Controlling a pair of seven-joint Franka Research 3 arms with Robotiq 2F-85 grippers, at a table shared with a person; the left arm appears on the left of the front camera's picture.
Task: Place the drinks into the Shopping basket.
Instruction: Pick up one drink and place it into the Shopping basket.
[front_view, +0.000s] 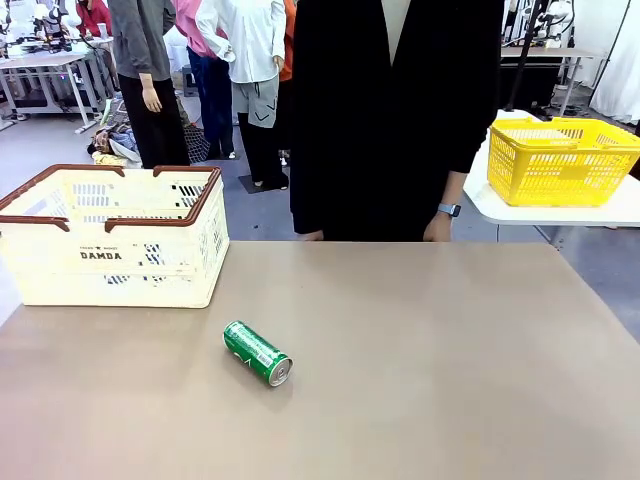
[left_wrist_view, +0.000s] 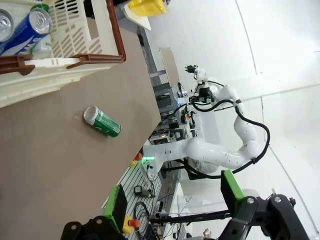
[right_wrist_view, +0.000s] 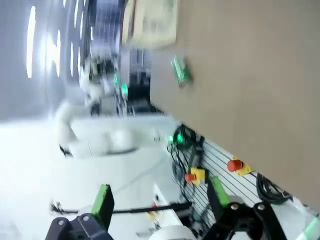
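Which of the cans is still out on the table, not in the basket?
The green can, lying on its side; the blue can is already inside the Shopping basket.

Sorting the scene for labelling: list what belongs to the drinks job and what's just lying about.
Belongs to the job:
- green can, on its side on the table
- blue can, already inside the basket
- Shopping basket

Just about:
- yellow basket, on a side table
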